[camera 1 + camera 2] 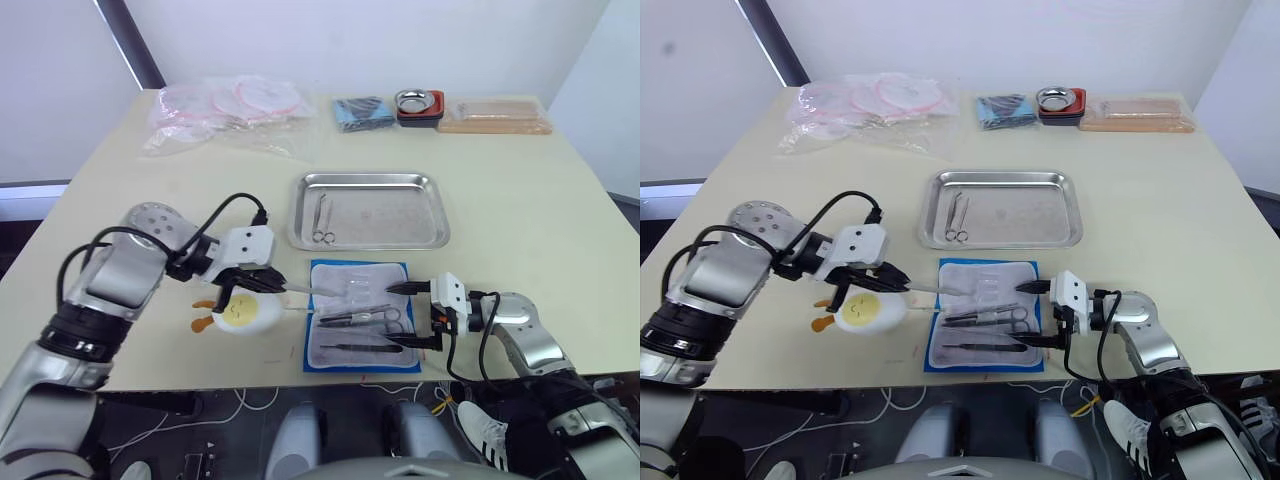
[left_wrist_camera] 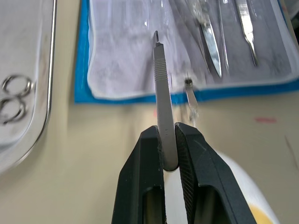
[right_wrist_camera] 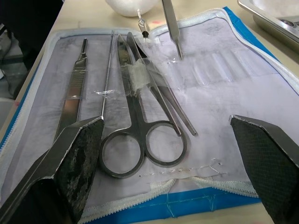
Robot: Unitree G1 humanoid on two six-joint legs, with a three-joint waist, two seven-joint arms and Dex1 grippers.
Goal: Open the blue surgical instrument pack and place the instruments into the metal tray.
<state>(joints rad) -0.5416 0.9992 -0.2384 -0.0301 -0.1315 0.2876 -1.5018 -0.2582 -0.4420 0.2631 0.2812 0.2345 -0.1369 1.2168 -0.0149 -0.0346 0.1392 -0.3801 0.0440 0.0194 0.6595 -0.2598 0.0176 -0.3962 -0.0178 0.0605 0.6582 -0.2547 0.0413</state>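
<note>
Left gripper (image 2: 169, 158) is clamped on a slim flat handle (image 2: 161, 84), lifted just above the open blue surgical instrument pack (image 1: 362, 316), near side of the metal tray (image 1: 368, 210). Right gripper (image 3: 168, 140) gapes over the scissors (image 3: 140, 130). Light, stiff, slippery steel: pinch mid-shank.

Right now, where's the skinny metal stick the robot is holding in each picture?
Left eye view: the metal handle sticks out of the left gripper, with its tip over the blue pack's left edge.
Right eye view: the handle is over that same edge.
Left wrist view: the handle is pinched between the black fingers.
Right wrist view: the handle is beyond the scissors.
Shared landmark: the blue pack.
</note>
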